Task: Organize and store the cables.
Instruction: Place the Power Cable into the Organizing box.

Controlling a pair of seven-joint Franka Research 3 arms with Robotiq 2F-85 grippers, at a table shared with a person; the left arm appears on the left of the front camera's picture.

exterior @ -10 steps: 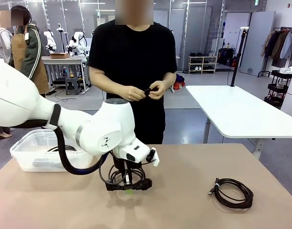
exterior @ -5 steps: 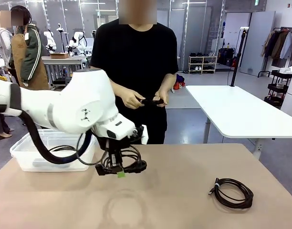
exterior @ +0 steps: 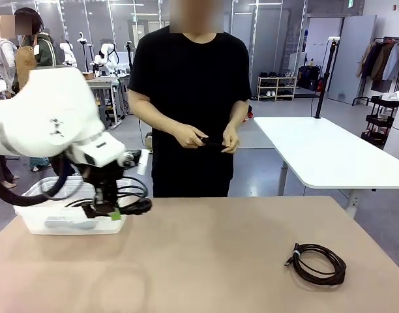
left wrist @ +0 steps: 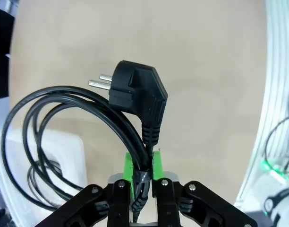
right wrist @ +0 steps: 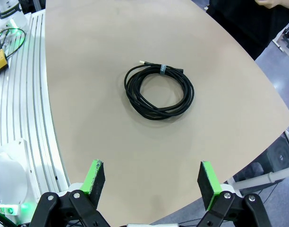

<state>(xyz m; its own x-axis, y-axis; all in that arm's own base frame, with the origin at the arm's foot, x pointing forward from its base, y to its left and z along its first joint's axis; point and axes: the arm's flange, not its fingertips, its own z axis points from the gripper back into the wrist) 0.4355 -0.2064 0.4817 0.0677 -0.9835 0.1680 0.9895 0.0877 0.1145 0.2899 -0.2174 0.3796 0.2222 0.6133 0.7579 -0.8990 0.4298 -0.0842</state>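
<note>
Your left gripper (exterior: pixel 112 212) is clamped tight on a coiled power cord (exterior: pixel 132 194), green pads pinching the bundled strands just below the plug (left wrist: pixel 137 94). The coil hangs off the fingers, clear of the table (exterior: pixel 219 261), right at the near right end of the clear plastic bin (exterior: pixel 36 218) on your left side. From the left wrist you see the plug's two metal pins pointing left, with the loops fanning out to one side over the bin's pale rim. Dark loops show through the bin wall; you can't tell exactly what they are.

Over on your right, the second cable (right wrist: pixel 158 91) lies flat on the table as a neat round coil, a small band around its strands and a connector sticking out by it. Your right gripper (right wrist: pixel 151 179) hovers off to the side of it, jaws spread wide apart, nothing between the pads.

Across the table the person (exterior: pixel 190 85) stands facing you, both hands (exterior: pixel 188 135) together at waist height, fingering a small dark item, too small to make out
</note>
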